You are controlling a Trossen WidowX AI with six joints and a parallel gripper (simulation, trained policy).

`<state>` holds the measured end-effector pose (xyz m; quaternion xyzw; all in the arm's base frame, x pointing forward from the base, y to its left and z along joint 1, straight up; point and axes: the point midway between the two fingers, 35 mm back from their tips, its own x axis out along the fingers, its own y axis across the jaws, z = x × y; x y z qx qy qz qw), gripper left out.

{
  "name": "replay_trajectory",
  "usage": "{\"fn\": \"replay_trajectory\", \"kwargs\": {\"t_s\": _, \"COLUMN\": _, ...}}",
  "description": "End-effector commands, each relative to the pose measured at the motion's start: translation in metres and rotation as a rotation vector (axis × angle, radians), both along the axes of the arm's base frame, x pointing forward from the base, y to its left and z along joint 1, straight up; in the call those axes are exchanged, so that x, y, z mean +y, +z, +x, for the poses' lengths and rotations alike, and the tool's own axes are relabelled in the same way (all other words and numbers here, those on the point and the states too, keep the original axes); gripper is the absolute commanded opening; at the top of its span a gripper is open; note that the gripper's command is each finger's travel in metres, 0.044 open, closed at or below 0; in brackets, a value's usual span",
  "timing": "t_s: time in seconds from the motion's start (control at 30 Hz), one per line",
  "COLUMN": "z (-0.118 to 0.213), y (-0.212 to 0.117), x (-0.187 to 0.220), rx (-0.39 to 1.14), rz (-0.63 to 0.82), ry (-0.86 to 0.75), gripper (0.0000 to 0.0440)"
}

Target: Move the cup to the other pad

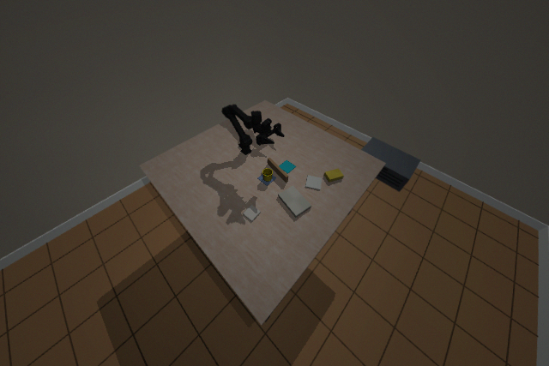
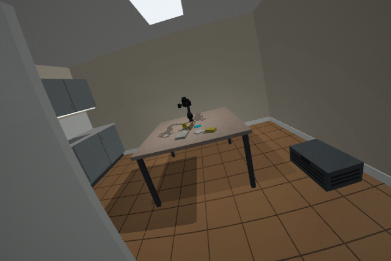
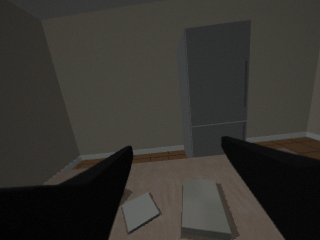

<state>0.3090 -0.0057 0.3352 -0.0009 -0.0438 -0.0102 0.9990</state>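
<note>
A yellow cup (image 1: 267, 174) (image 2: 184, 125) stands upright on the blue pad (image 1: 261, 178). Its contents are too small to make out. The cyan pad (image 1: 286, 166) (image 2: 197, 126) lies bare on the other side of a low wooden barrier (image 1: 278, 170) (image 2: 190, 125). My gripper (image 1: 278, 138) (image 3: 175, 145) is open with nothing between its fingers. It is held high above the table, back towards the arm's base from the cup. Neither the cup nor the pads show in the wrist view.
A pale grey block (image 1: 293, 201) (image 2: 182, 134) (image 3: 204, 207), a white tile (image 1: 313, 182) (image 2: 199, 131) (image 3: 141, 212), a yellow block (image 1: 333, 175) (image 2: 211, 129) and a smaller white tile (image 1: 251, 213) (image 2: 165, 136) lie on the table around the cup and pads.
</note>
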Motion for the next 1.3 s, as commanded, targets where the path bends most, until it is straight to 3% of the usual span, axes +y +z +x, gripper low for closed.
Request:
{"fn": "replay_trajectory", "kwargs": {"t_s": 0.0, "z": 0.0, "y": -0.001, "x": 0.0, "rx": 0.006, "rz": 0.005, "ry": 0.0, "gripper": 0.0374}}
{"fn": "replay_trajectory", "kwargs": {"t_s": 0.37, "z": 0.005, "y": -0.018, "x": 0.01, "rx": 0.13, "rz": 0.07, "ry": 0.016, "gripper": 0.0089}}
{"fn": "replay_trajectory", "kwargs": {"t_s": 1.27, "z": 0.023, "y": -0.051, "x": 0.051, "rx": 0.519, "rz": 0.254, "ry": 0.08, "gripper": 0.0105}}
